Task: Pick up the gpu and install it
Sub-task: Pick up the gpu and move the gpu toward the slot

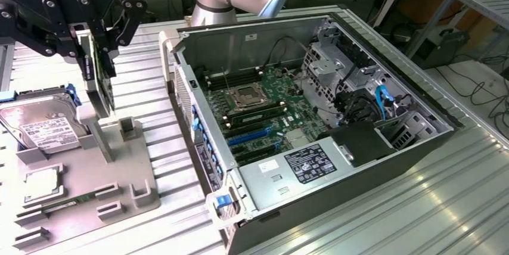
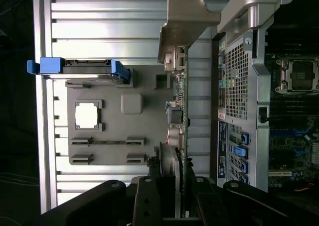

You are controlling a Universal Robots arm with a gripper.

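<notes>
From the exterior view, the gripper (image 1: 97, 49) has its fingers pinched on the gpu (image 1: 101, 85), which hangs upright on edge over the grey tray (image 1: 119, 165). It is just beside the hard drive (image 1: 44, 127) and apart from the open case (image 1: 374, 195). In the wrist view the gripper (image 2: 174, 178) clamps the gpu (image 2: 180, 116) seen edge-on. Its silver bracket (image 2: 184, 27) is at the far end, and the card sits between the tray (image 2: 144, 86) and the case (image 2: 237, 71).

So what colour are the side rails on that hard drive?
Blue rails, clearest in the wrist view.
</notes>
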